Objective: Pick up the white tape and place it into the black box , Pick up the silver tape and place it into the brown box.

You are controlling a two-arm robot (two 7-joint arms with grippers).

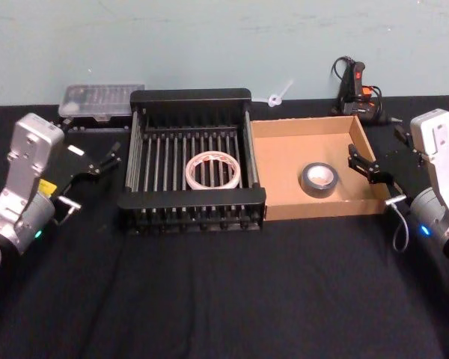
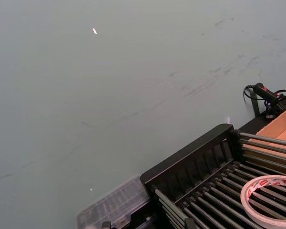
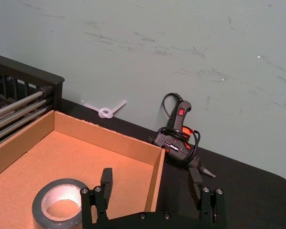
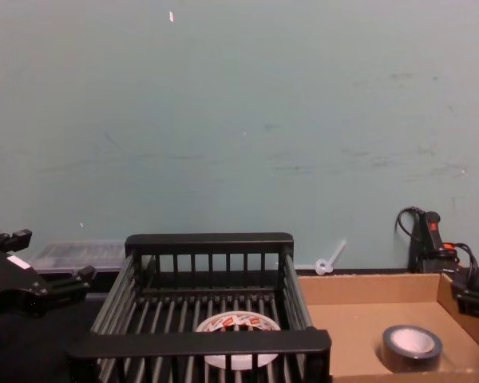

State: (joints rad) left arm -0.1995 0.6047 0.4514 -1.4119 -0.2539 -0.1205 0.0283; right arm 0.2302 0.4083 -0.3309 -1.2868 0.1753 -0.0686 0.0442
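The white tape (image 1: 212,170) lies flat on the barred floor of the black box (image 1: 191,97), also seen in the left wrist view (image 2: 271,200) and the chest view (image 4: 238,325). Flat inside the brown box (image 1: 308,127) lies the silver tape (image 1: 319,179), shown too in the right wrist view (image 3: 57,205). My left gripper (image 1: 105,158) hovers open to the left of the black box, holding nothing. My right gripper (image 3: 151,179) stands open over the brown box's right wall (image 1: 367,166), with the silver tape lying apart from it, toward the crate.
A clear plastic case (image 1: 103,101) sits to the left of the black box at the back. A black and red glue gun (image 1: 357,93) with its cord rests against the wall behind the brown box. A small white plastic piece (image 1: 278,96) lies at the wall.
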